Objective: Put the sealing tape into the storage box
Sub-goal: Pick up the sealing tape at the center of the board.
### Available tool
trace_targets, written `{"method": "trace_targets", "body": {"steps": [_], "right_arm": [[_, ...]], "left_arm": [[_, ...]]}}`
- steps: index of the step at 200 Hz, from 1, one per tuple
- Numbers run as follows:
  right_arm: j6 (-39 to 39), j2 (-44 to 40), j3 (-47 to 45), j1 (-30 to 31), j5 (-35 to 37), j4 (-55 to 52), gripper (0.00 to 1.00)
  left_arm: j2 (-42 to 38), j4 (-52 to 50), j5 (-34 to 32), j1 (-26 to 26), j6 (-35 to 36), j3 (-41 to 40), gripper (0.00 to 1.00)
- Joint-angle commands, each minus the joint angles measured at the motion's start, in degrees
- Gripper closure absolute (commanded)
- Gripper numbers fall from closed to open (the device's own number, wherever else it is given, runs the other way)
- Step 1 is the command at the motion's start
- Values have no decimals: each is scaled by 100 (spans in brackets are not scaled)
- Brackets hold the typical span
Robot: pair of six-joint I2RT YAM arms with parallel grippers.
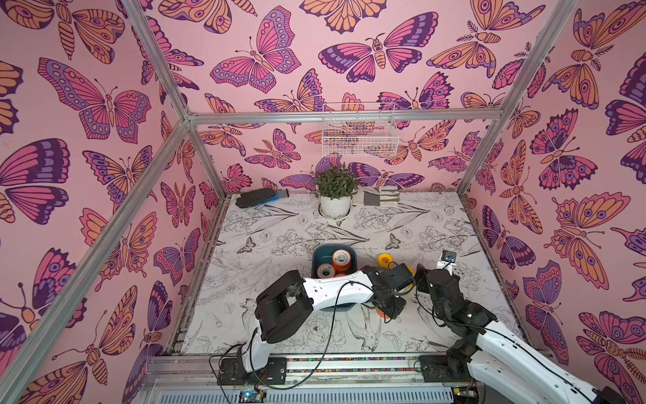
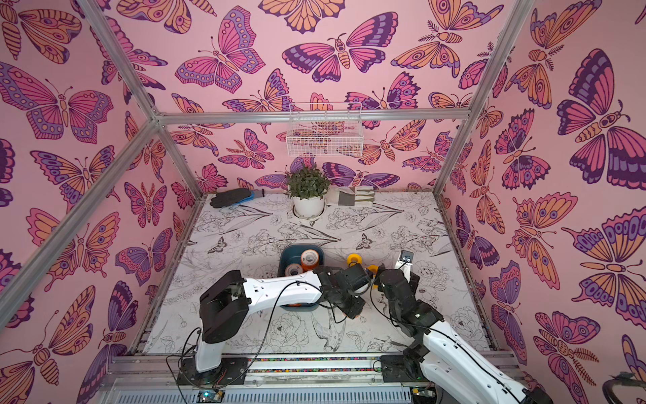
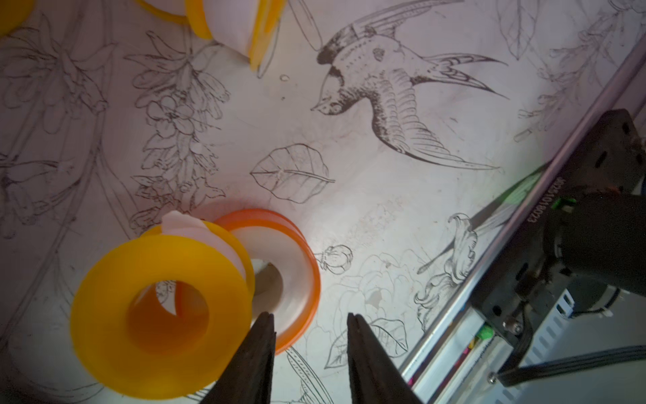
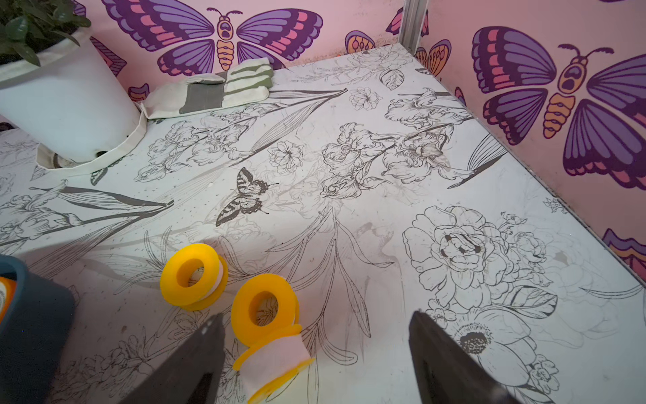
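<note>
1. The storage box (image 1: 318, 254) is sitting near the middle of the table (image 1: 279, 224), a little toward its near edge. In both top views the left arm is crossing over the box's near end.
2. At least three rolls of sealing tape are lying in the box, among them a boxed orange spool (image 1: 341, 260) and a paler spool (image 1: 325, 271) touching it on the near side.
3. The left gripper (image 3: 309, 323) is hanging low over the table just off the box's near right corner. Its jaws are standing partway apart and gripping nothing.
4. One of its fingertips (image 3: 264, 335) is overlapping a loose orange spool (image 3: 297, 266) by the centre hole, and the other is sitting just outside the rim. I cannot tell whether either is touching it.
5. A big yellow spool (image 3: 105, 314) is leaning against that loose orange spool.
6. The right gripper (image 4: 316, 314) is hovering between the box and the table's right edge, its jaws spread wide and holding nothing.
7. Beneath it, an upright yellow spool (image 4: 241, 325) is touching a tipped yellow spool (image 4: 276, 363), and a far yellow spool (image 4: 169, 283) is lying just beyond them.
8. A potted plant (image 1: 335, 196) and a striped glove (image 4: 216, 87) are resting along the far edge.
</note>
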Motion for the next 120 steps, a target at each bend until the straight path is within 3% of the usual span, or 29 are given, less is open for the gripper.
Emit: {"method": "trace_targets", "body": {"steps": [1,50,120], "right_arm": [[25,0,49,14,-59,24,14],[15,25,59,18,-68,28,14],[14,58,76,14,-84,28,13]], "left_arm": [[122,-34,-76,167,106,100,60],[81,-51,-162,322,176,83,57],[-70,-51,-134,227,156,-31,20]]}}
